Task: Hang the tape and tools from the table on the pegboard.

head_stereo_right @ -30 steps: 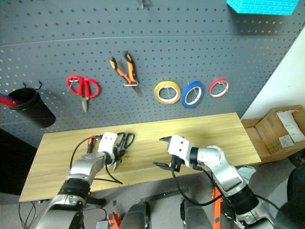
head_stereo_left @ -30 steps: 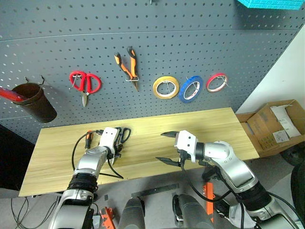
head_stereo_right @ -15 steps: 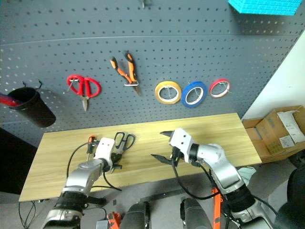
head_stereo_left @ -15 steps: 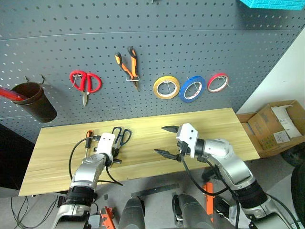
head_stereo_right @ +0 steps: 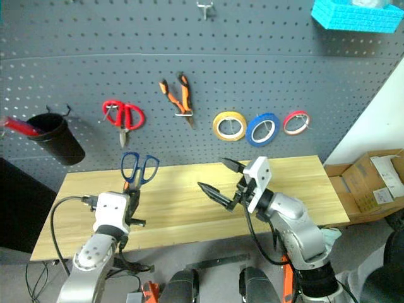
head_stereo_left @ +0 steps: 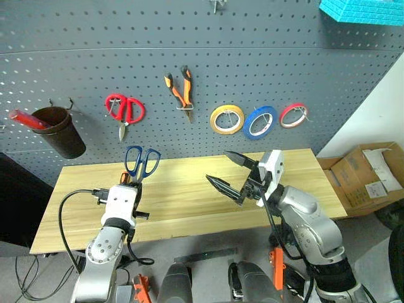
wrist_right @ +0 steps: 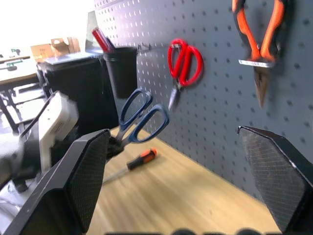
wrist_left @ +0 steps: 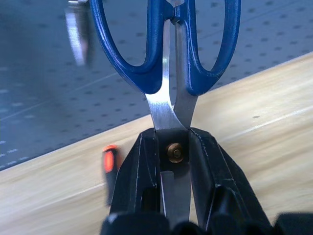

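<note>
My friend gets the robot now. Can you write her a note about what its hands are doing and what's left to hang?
Left gripper: shut on the blue scissors, handles up, lifted off the table.
Right gripper: open, empty, above the table.
Done: pliers and blue tape hang on the pegboard.
Left: hang the blue scissors, then the screwdriver lying on the table.

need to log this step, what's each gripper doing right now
Left gripper: shut on the dark-blue-handled scissors, gripped by the metal blades, handles up.
Right gripper: open, holding nothing.
</note>
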Action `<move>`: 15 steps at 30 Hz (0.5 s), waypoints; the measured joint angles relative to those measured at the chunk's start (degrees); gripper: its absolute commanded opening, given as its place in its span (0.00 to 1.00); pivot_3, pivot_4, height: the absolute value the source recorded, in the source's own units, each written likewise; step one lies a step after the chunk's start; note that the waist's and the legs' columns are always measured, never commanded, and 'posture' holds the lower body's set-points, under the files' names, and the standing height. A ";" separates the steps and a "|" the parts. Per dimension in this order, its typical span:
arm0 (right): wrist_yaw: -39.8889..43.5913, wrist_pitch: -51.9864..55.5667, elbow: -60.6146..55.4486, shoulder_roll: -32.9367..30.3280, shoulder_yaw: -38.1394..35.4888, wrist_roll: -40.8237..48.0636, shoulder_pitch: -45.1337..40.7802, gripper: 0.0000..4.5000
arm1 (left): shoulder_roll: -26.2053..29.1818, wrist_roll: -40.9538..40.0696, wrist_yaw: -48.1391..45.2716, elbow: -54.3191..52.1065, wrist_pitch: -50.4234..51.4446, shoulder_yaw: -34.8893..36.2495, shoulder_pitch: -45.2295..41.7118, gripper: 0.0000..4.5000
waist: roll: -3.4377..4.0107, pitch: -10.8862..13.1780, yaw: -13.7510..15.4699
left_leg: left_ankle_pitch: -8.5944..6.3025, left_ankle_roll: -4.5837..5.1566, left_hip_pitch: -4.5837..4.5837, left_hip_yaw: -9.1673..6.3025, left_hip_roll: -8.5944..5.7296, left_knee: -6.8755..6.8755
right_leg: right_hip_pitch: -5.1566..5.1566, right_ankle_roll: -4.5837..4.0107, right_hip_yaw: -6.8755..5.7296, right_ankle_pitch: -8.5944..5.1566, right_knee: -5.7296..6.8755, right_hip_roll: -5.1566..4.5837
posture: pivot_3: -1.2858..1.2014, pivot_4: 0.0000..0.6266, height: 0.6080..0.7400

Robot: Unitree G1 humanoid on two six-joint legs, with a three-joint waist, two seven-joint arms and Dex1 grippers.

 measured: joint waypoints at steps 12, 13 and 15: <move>0.27 -5.60 7.29 0.17 -0.06 -2.02 -4.75 1.00 | 0.52 0.56 1.08 8.56 -1.99 2.20 -13.70 0.12 | -0.20 -2.14 1.07 | 0.00 0.00 0.02 0.14 0.01 0.02 | 0.03 0.13 0.07 0.09 0.02 0.06 | 0.59 0.07 1.00; 0.19 -6.09 7.50 0.17 -0.08 -2.26 -4.81 1.00 | 0.82 0.45 0.92 9.98 -2.46 2.23 -14.80 0.12 | -0.20 -2.39 1.07 | 0.00 0.00 0.02 0.11 0.01 0.01 | 0.04 0.13 0.06 0.09 0.03 0.06 | 0.59 0.07 1.00; 0.07 -6.89 7.66 0.18 -0.08 -2.38 -4.82 1.00 | 1.63 0.38 0.78 12.08 -3.39 2.36 -16.50 0.12 | -0.22 -2.67 1.05 | 0.00 0.00 0.03 0.12 0.02 0.02 | 0.05 0.13 0.06 0.09 0.05 0.07 | 0.58 0.07 1.00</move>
